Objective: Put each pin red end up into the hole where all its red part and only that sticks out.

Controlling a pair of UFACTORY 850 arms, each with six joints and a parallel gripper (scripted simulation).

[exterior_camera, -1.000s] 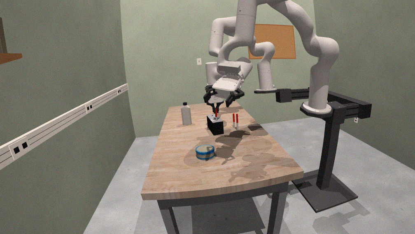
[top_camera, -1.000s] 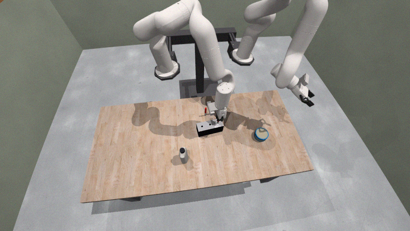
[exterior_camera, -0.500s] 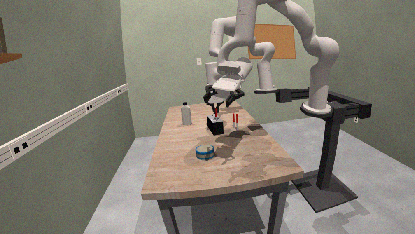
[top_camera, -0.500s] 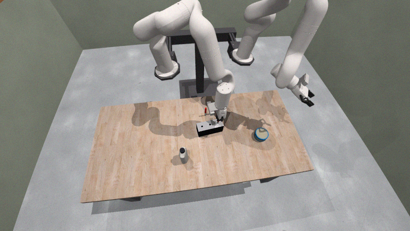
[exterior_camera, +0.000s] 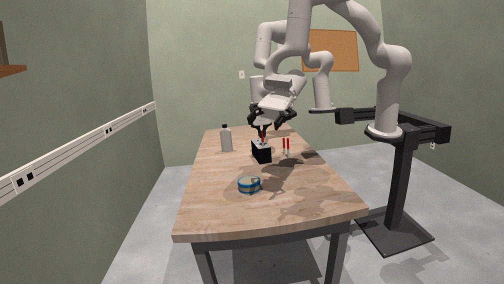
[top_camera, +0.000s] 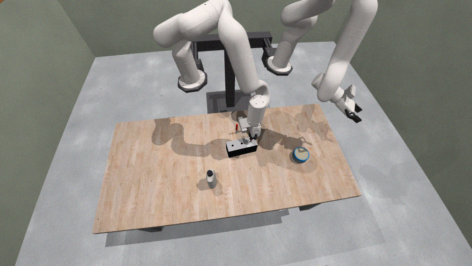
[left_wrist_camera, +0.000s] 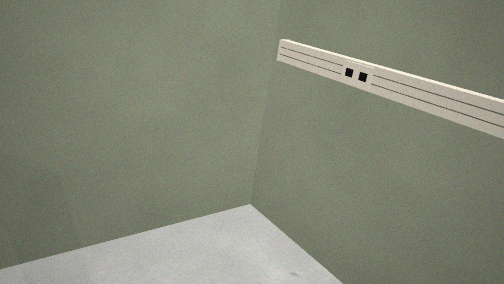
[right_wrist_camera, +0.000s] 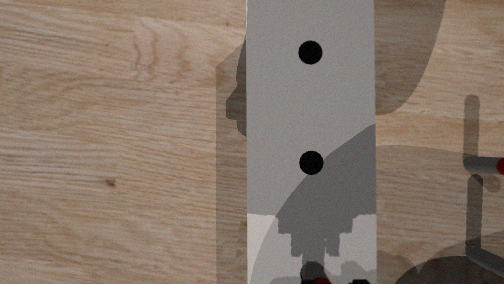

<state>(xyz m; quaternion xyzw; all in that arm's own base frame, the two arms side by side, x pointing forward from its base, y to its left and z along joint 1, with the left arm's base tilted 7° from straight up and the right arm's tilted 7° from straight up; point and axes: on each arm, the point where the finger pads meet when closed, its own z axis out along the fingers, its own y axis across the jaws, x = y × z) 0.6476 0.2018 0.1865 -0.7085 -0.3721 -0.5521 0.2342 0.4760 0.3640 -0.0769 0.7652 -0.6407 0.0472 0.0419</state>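
While I am working on the 1st insertion, as I am judging it, my right arm [top_camera: 238, 54] [exterior_camera: 299, 31] is reaching down over the block [top_camera: 242, 151] [exterior_camera: 261, 155] [right_wrist_camera: 310, 105]. Its right gripper [top_camera: 253, 137] [exterior_camera: 261, 135] is clenching 1 pin [exterior_camera: 262, 136] [right_wrist_camera: 322, 281], red end up, over the end hole. Grey is showing below the red, and I am not managing to tell whether its tip is already entering. The next move, I am judging, is calling for keeping it upright and lowering it straight, then checking that only red is sticking out; if grey is staying visible or red is sinking, I am needing another hole. The hole depths are not showing from above, so a wrong match is the main risk.

The other 2 holes are lying dark and unfilled: the middle hole [top_camera: 241, 143] [right_wrist_camera: 311, 162] and the far hole [top_camera: 232, 145] [right_wrist_camera: 310, 52]. Beside the block, 2 more pins are standing red end up, the nearer pin [exterior_camera: 287, 143] and its neighbour [exterior_camera: 283, 142], both waiting.

Around this, the table [top_camera: 148, 204] [exterior_camera: 211, 218] is carrying everything. My left gripper [top_camera: 359, 115] [exterior_camera: 263, 124] is hanging released beyond the table edge, well apart from the work. A bottle [top_camera: 211, 180] [exterior_camera: 226, 141] is standing apart, and a blue-rimmed tin [top_camera: 300, 154] [exterior_camera: 249, 185] is resting well away; neither is blocking the descent.

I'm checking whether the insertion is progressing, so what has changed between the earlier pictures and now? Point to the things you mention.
Nothing has visibly changed. The right gripper [top_camera: 253, 137] [exterior_camera: 261, 135] [right_wrist_camera: 334, 281] is still shut on its pin [exterior_camera: 262, 137] [right_wrist_camera: 322, 281] at the block [top_camera: 242, 152] [exterior_camera: 261, 155] [right_wrist_camera: 310, 107], and the left gripper [top_camera: 356, 115] [exterior_camera: 264, 124] stays open. The bottle [top_camera: 211, 180] [exterior_camera: 226, 141] and tin [top_camera: 301, 154] [exterior_camera: 249, 184] stayed put.
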